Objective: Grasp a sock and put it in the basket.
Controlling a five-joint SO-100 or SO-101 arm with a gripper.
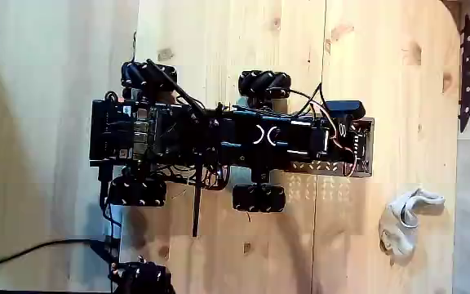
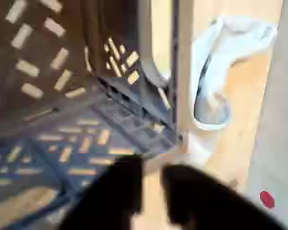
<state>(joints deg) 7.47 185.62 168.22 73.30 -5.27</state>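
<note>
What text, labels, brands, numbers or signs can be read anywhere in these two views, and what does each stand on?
None can be read.
White curved marks on the black robot body in the fixed view: a symbol, not letters.
Small red dot on the pale surface in the wrist view: no writing.
The sock, the basket and the tool carry no visible print.

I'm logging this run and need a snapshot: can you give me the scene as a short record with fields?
surface: wooden floor
sock: whitish, crumpled, lying on the floor, not held
basket: perforated metal tray at the robot's front end, no sock visible inside
robot: black wheeled base, arm folded over the basket
claw: dark tips low in the wrist view, slightly apart, holding nothing
sock to basket: apart, sock beyond the basket's corner
</note>
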